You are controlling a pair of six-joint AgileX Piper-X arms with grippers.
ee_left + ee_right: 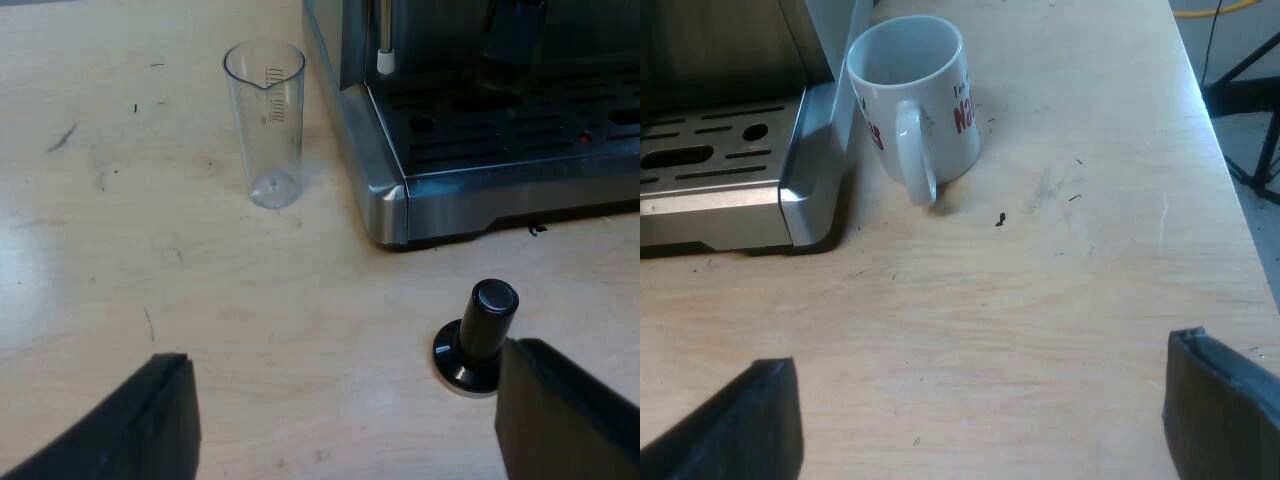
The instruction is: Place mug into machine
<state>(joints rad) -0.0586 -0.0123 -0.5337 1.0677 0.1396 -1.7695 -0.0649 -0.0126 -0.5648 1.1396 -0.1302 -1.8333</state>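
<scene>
The white ceramic mug with red lettering (915,95) stands upright and empty on the light wooden table (1060,300), just beside the stainless-steel espresso machine (805,190), handle facing the right gripper (980,400). That gripper's jaws are spread wide, holding nothing. The left gripper (345,400) is likewise spread and empty above the table. The black-knobbed tamper (477,335) stands near one finger. The clear plastic measuring glass (270,125) stands upright near the machine's corner.

Both looking down, close, sharing machine (388,195)
</scene>
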